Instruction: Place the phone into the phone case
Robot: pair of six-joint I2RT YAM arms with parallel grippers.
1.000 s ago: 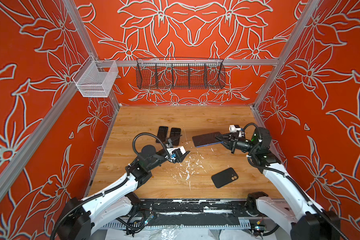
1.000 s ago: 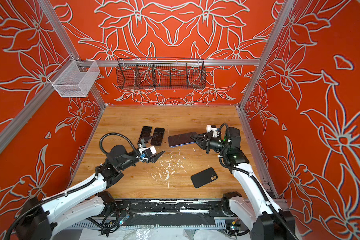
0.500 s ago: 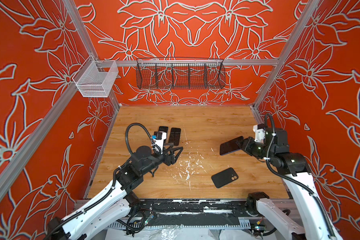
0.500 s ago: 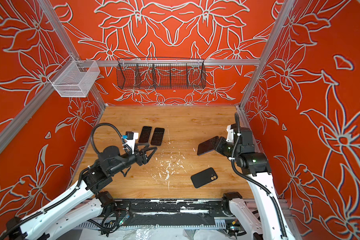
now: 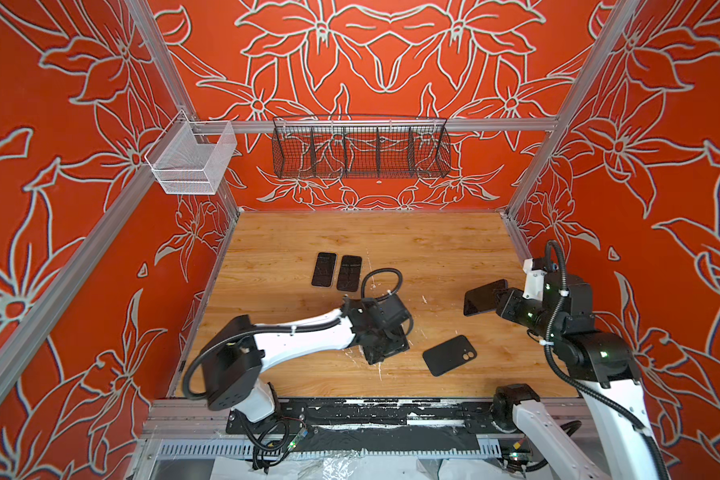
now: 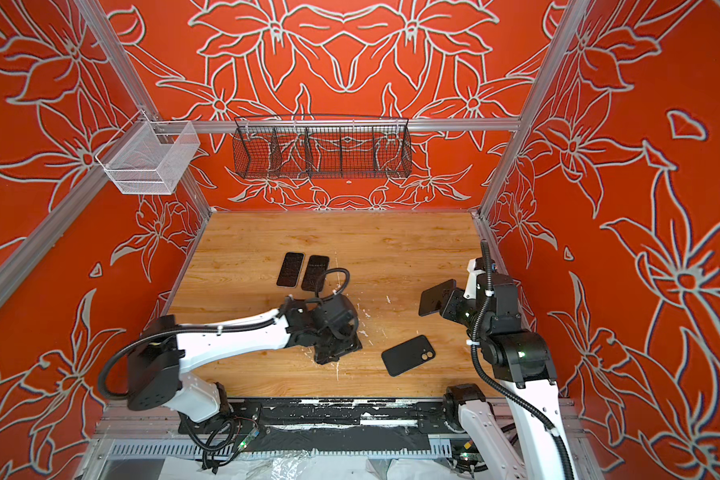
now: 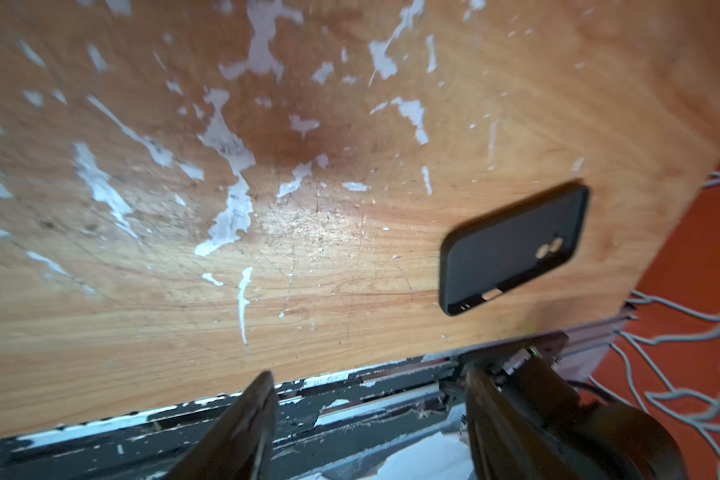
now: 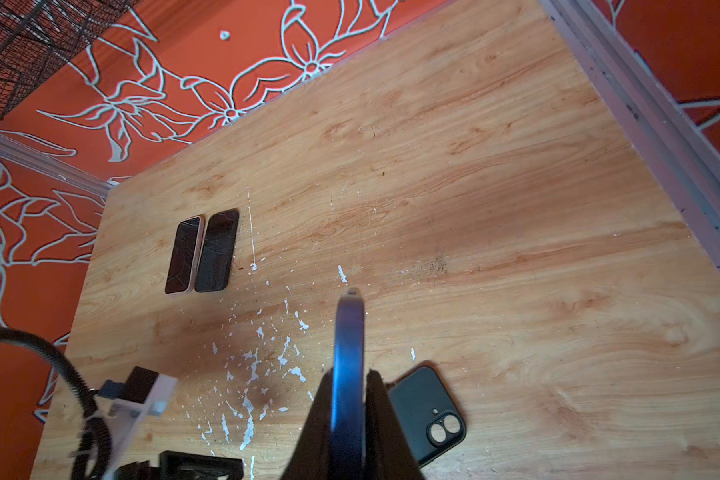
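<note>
Right gripper: pinched on phone, edgewise, aloft over table.
Left gripper: jaws spread, near phone case flat on table.
Wire basket, mesh basket: on wall rail.

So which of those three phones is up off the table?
The blue-edged phone, clamped in the right fingers and tilted in the air. The pink-edged phone and its dark neighbour lie flat, side by side.
</note>
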